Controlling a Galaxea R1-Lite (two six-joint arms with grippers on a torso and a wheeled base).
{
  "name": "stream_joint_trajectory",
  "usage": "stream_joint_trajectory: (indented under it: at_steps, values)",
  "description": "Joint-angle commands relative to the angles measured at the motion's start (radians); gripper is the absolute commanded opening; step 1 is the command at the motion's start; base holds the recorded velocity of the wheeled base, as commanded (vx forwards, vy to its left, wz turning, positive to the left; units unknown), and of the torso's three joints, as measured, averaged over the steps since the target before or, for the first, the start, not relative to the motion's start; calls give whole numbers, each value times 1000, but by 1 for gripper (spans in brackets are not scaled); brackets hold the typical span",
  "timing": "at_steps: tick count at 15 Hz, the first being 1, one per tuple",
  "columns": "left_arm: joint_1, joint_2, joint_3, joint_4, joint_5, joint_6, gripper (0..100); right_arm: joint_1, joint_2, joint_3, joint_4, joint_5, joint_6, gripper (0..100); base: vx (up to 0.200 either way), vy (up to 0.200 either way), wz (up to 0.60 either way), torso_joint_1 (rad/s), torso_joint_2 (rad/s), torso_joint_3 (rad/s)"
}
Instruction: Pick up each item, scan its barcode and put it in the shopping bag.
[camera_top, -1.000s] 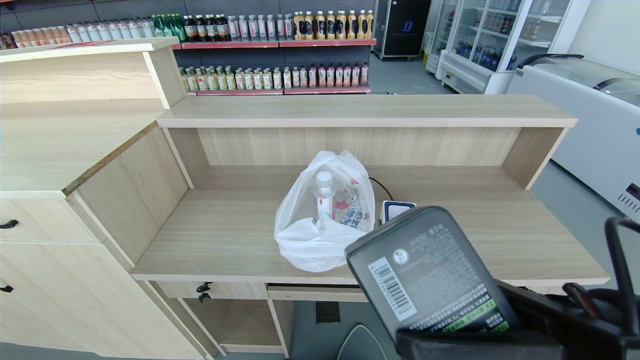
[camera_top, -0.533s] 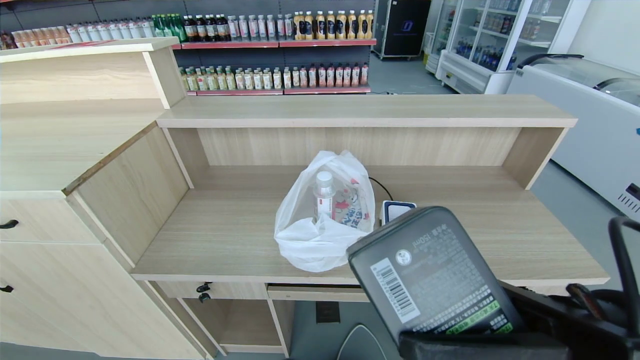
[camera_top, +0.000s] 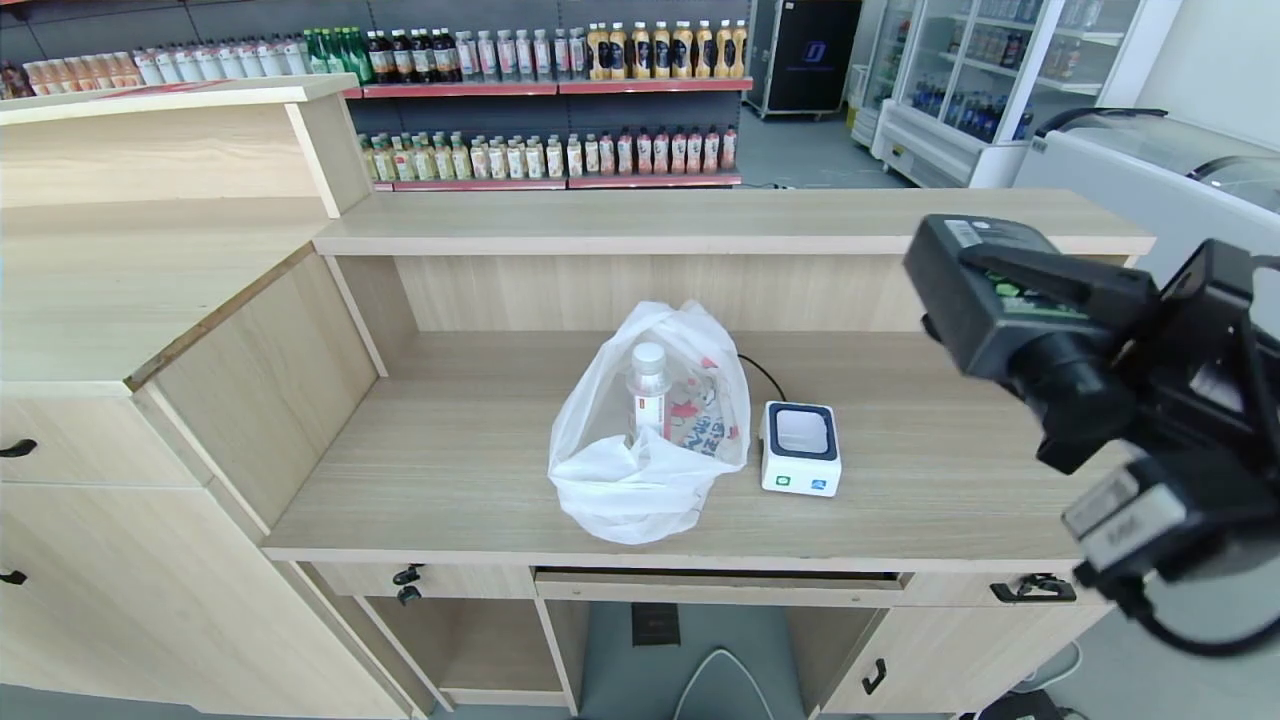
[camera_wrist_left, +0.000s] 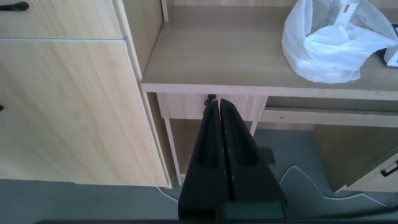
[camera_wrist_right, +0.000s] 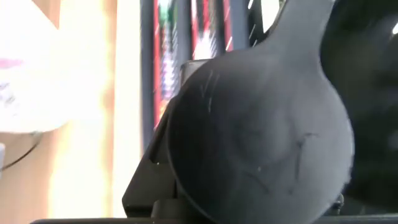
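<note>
pale wood tabletop (camera_top: 450, 470) carries everything. in the middle of it the white shopping bag (camera_top: 620, 480) sits slumped open. off to the right and well above the wood, the right end effector (camera_top: 1020, 300) is clamped on a flat dark pack (camera_top: 945, 280). a second ago that pack hung low and close before the head camera, barcode facing up, covering the scanner. now it has swung up and to the right, and the small white scanner (camera_top: 800, 448) stands in plain sight just beside the bag. i'd read that as the arm lining up for the scan: the pack isn't bagged yet, and its code likely needs turning toward the scanner's window. a clear bottle (camera_top: 649, 395) already stands upright inside the bag.

the left wrist view gives the left side: the left end effector (camera_wrist_left: 217, 109), fingers pressed together on nothing, held well above the tabletop's height, the drawers showing beyond. the right wrist view gives a dark rounded surface hard against the lens, probably the pack itself.
</note>
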Motion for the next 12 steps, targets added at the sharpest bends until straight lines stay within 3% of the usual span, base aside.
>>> stream_joint_trajectory:
  at_steps: [1,2,3,5,10,12]
  values:
    - [0,0,0,0,0,0,0,-351,-21,63,44,-172,447,0,0,0,0,0,0,0]
    - [0,0,0,0,0,0,0,-395,-22,81,84,-218,532,0,0,0,0,0,0,0]
    - [0,0,0,0,0,0,0,-491,-30,73,184,-341,715,0,0,0,0,0,0,0]
    - [0,0,0,0,0,0,0,-524,-12,69,331,-455,1066,0,0,0,0,0,0,0]
    - [0,0,0,0,0,0,0,-550,5,72,403,-473,1278,0,0,0,0,0,0,0]
    - [0,0,0,0,0,0,0,-524,1,72,402,-468,1332,0,0,0,600,2,0,-2]
